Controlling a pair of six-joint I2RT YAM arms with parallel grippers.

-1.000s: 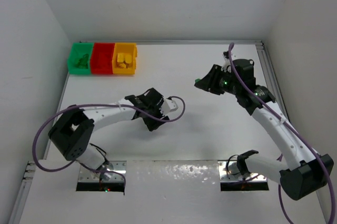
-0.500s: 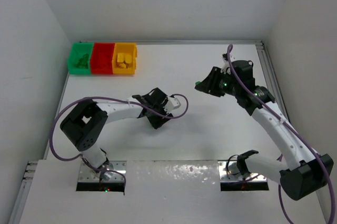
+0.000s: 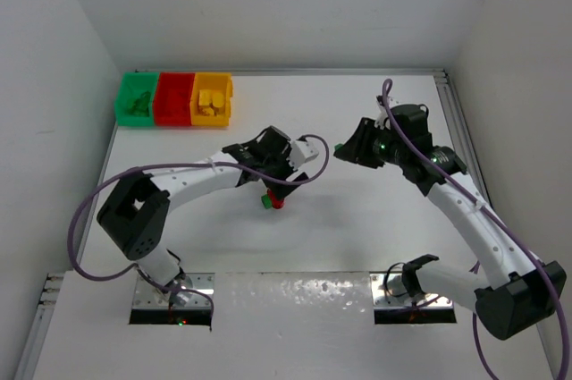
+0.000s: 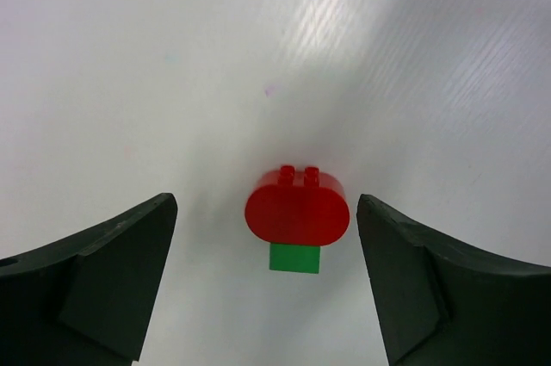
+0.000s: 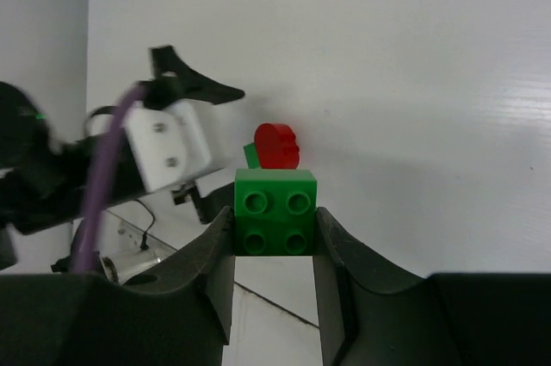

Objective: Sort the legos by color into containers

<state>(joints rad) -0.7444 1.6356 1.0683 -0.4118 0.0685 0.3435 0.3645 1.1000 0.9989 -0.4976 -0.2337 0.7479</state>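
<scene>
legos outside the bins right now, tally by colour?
Red: 1, a rounded red brick on the table.
Green: 2, a small green brick touching the red one, and a green 2x2 brick gripped between the right fingers.
Yellow: 0.
Total: 3.

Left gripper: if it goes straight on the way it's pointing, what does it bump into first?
Most likely the left gripper would meet the red lego, which lies on the table right between its open jaws, with a green lego touching it. The wrist view cannot show how far off it is.
</scene>
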